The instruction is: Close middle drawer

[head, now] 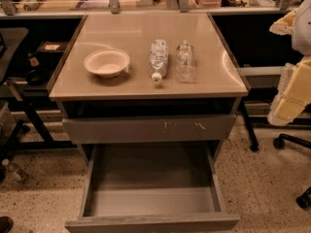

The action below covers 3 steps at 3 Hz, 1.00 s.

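Note:
The middle drawer (151, 223) is the wide grey drawer at the bottom of the view. It is pulled far out toward me. Its plain front panel is nearest, and its grey inner tray (150, 200) shows nothing in it. Above it sits the grey drawer front with small white scratch marks (148, 128), almost flush with the cabinet. My arm with the gripper (287, 106) hangs at the right edge of the view, cream-coloured. It is to the right of the cabinet well above tabletop height, apart from the drawer and holding nothing that I can see.
On the cabinet top (146, 25) stand a white bowl (107, 62) and two clear plastic bottles (158, 59) (185, 60) lying on their sides. Chair castors (279, 142) are on the floor at the right. Dark desk legs and a small bottle (12, 171) are at the left.

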{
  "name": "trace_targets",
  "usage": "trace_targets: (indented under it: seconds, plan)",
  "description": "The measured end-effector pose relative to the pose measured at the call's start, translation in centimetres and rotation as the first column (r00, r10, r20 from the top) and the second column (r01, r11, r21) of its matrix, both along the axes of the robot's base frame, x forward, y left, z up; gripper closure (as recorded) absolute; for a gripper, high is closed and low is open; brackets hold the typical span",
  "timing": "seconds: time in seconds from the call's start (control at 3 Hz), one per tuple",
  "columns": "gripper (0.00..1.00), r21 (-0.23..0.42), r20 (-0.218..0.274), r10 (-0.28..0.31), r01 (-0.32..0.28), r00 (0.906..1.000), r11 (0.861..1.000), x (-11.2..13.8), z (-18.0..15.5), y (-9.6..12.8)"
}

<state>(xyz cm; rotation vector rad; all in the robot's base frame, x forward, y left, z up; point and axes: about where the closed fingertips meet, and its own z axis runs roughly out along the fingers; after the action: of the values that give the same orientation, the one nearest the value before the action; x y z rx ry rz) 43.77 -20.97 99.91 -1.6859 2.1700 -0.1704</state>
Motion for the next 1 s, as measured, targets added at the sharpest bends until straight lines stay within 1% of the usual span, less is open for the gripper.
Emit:
trace_targets:
  seconds: [0.33, 0.67, 1.0]
  plan:
    - [0.0, 0.0, 0.0, 0.0, 0.0, 1.0, 1.0, 0.0, 0.0, 0.0]
    - [0.18, 0.0, 0.0, 0.0, 0.0, 1.0, 1.0, 0.0, 0.0, 0.0]
    - [0.41, 0.0, 0.0, 0.0, 0.0, 1.0, 1.0, 0.0, 0.0, 0.0]
